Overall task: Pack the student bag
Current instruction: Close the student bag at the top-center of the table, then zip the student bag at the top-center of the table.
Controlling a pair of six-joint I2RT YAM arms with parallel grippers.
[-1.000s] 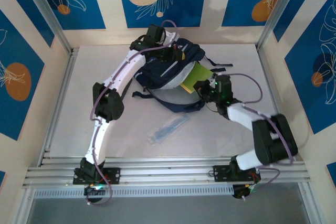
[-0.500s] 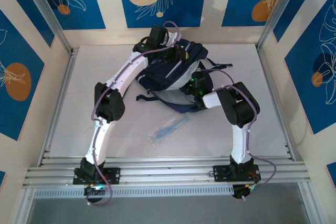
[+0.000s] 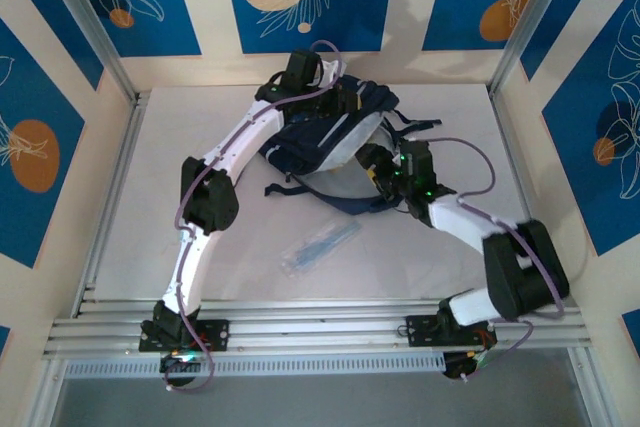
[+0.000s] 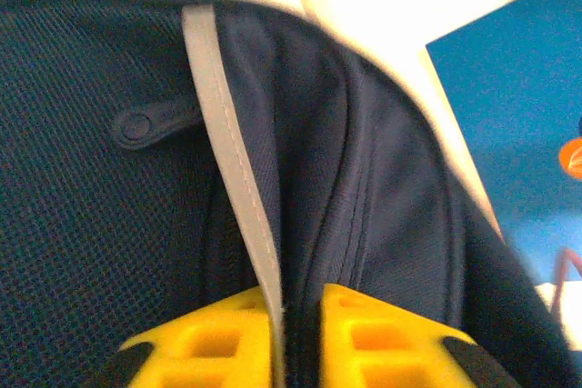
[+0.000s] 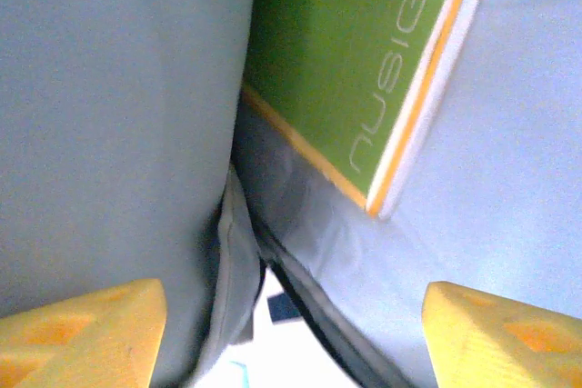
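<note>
The student bag (image 3: 325, 142) lies at the far middle of the tabletop (image 3: 250, 287), between the two arms; the left tool (image 4: 296, 338) is at its far edge, yellow fingers nearly together, pinching a fold of navy fabric by the pale stripe (image 4: 232, 161); the right tool (image 5: 291, 333) is at the bag's near right opening, fingers wide apart, gripping nothing, facing a green book (image 5: 355, 70) inside; a clear packet (image 3: 320, 244) lies nearer the bases, apart from the bag
</note>
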